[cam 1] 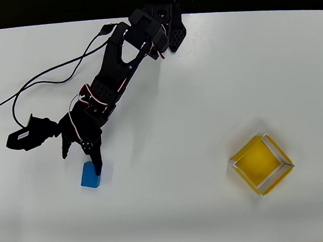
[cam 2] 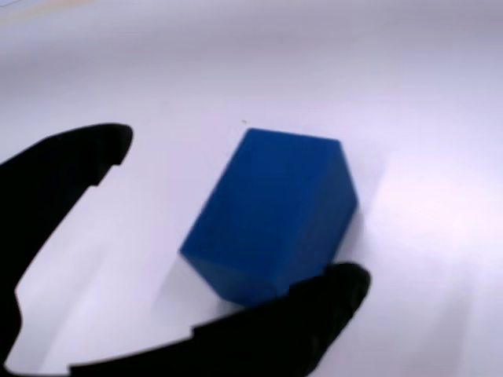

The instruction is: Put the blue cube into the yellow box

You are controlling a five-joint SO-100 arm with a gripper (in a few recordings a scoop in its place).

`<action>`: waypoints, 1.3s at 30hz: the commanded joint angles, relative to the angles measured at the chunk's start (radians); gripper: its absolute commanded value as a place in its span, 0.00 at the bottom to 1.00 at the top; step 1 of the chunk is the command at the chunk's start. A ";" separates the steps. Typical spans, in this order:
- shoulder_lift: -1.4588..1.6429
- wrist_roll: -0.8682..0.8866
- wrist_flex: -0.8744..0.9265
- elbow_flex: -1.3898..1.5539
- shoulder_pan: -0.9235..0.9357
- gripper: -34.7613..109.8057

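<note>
The blue cube (cam 1: 90, 176) lies on the white table at the lower left of the overhead view. My black gripper (cam 1: 81, 163) hangs over it, open, with one fingertip above the cube's upper right edge and the other off to the left. In the wrist view the blue cube (cam 2: 273, 214) sits between the two black fingers (cam 2: 63, 173), close to the lower one, and the gripper (cam 2: 236, 212) is open around it. The yellow box (cam 1: 261, 164) stands far to the right, turned diagonally, with nothing inside.
Black cables (cam 1: 47, 76) trail from the arm across the table's upper left. The arm's base (cam 1: 163, 21) stands at the table's far edge, top centre. White table (cam 1: 168, 131) stretches between the cube and the box.
</note>
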 commanded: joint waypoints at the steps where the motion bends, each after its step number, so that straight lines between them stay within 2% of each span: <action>1: -0.011 -0.011 -0.066 -0.186 0.008 0.60; 11: -0.196 -0.005 -0.127 -0.308 -0.029 0.60; 23: -0.219 0.021 -0.109 -0.296 -0.081 0.60; 39: -0.285 -0.005 -0.103 -0.296 -0.061 0.58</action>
